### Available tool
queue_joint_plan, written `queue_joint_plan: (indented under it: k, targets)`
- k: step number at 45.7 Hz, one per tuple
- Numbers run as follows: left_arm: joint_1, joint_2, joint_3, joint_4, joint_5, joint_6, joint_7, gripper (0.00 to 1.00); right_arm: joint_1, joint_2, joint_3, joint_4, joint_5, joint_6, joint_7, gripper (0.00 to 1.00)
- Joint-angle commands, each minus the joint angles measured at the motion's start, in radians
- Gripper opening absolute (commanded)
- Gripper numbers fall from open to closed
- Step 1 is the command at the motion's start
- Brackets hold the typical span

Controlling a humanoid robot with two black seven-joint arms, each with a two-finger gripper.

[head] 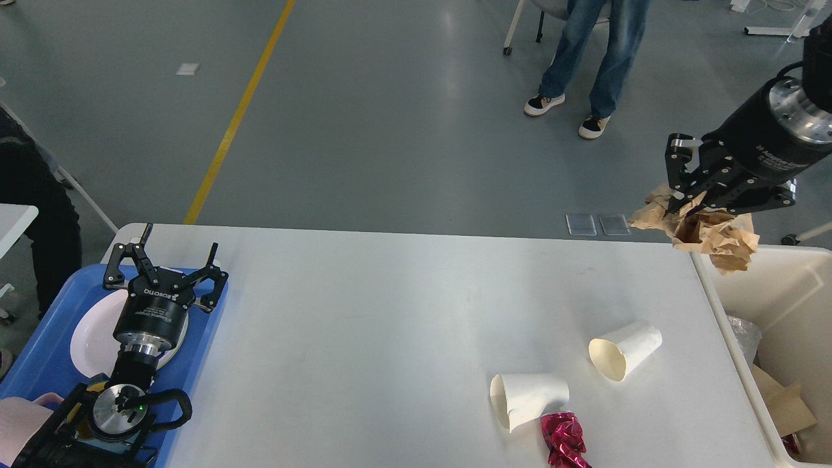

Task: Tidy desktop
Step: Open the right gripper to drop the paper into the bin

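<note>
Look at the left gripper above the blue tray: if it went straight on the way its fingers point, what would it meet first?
The left gripper, open, points toward the far edge of the desktop. Nothing lies ahead of it on that line; past the tray rim comes bare tabletop, then floor. Its height is unclear, so this is a guess.
</note>
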Motion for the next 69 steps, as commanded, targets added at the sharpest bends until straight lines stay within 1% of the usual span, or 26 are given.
queue_joint_plan:
  k: [1,5,10,15,20,21,24,28,31,33,35,37,41,54,55,56,57,58,59,69]
  targets:
    - [0.000,0.000,0.000,0.000,0.000,0.000,0.000,0.96,-0.114,-0.166,-0.040,-0.044,-0.009,-0.165,-0.006,0.00]
    - [0.000,0.000,0.000,0.000,0.000,0.000,0.000,0.96,-0.232,-0.272,-0.030,-0.094,-0.045,-0.300,-0.006,0.00]
    - [0.000,0.000,0.000,0.000,0.000,0.000,-0.002,0.97,-0.434,-0.346,0.009,-0.214,-0.060,-0.435,-0.004,0.00]
    - [0.002,0.000,0.000,0.000,0.000,0.000,-0.002,0.97,-0.701,-0.390,0.159,-0.353,-0.063,-0.521,-0.004,0.00]
    - [0.002,0.000,0.000,0.000,0.000,0.000,-0.002,0.97,-0.997,-0.378,0.340,-0.574,-0.057,-0.577,-0.004,0.00]
    - [0.002,0.000,0.000,0.000,0.000,0.000,-0.002,0.96,-1.098,-0.370,0.397,-0.652,-0.057,-0.591,-0.003,0.00]
    - [0.002,0.000,0.000,0.000,0.000,0.000,-0.002,0.96,-1.273,-0.320,0.509,-0.812,-0.057,-0.614,-0.003,0.00]
    - [0.002,0.000,0.000,0.000,0.000,0.000,-0.002,0.96,-1.513,-0.202,0.632,-1.065,-0.057,-0.642,-0.004,0.00]
    - [0.002,0.000,0.000,0.000,0.000,0.000,-0.002,0.97,-1.649,-0.105,0.680,-1.267,-0.057,-0.660,-0.001,0.00]
    - [0.002,0.000,0.000,0.000,0.000,0.000,-0.002,0.96,-1.723,-0.038,0.686,-1.375,-0.057,-0.677,0.000,0.00]
    - [0.002,0.000,0.000,0.000,0.000,0.000,-0.002,0.96,-1.774,0.015,0.684,-1.447,-0.057,-0.694,0.002,0.00]
    - [0.000,0.000,0.000,0.000,0.000,0.000,-0.002,0.96,-1.803,0.047,0.681,-1.470,-0.059,-0.711,0.002,0.00]
    - [0.000,0.000,0.000,0.000,0.000,0.000,-0.002,0.96,-1.817,0.062,0.681,-1.470,-0.062,-0.739,0.000,0.00]
    - [0.002,0.000,0.000,0.000,0.000,0.000,0.000,0.96,-1.834,0.081,0.686,-1.469,-0.065,-0.746,-0.001,0.00]
    - [0.000,0.000,0.000,0.000,0.000,0.000,-0.002,0.96,-1.834,0.078,0.686,-1.469,-0.063,-0.748,-0.001,0.09]
    - [0.000,0.000,0.000,0.000,0.000,0.000,-0.002,0.96,-1.834,0.076,0.684,-1.469,-0.063,-0.749,-0.001,0.30]
    - [0.000,0.000,0.000,0.000,0.000,0.000,0.000,0.96,-1.832,0.075,0.684,-1.469,-0.063,-0.751,0.000,0.55]
    - [0.000,0.000,0.000,0.000,0.000,0.000,-0.002,0.97,-1.832,0.073,0.683,-1.469,-0.063,-0.754,0.000,0.85]
    - [0.000,0.000,0.000,0.000,0.000,0.000,-0.002,0.96,-1.828,0.073,0.684,-1.469,-0.062,-0.757,-0.001,1.00]
    - [0.000,0.000,0.000,0.000,0.000,0.000,-0.002,0.96,-1.820,0.091,0.686,-1.455,-0.060,-0.752,-0.001,1.00]
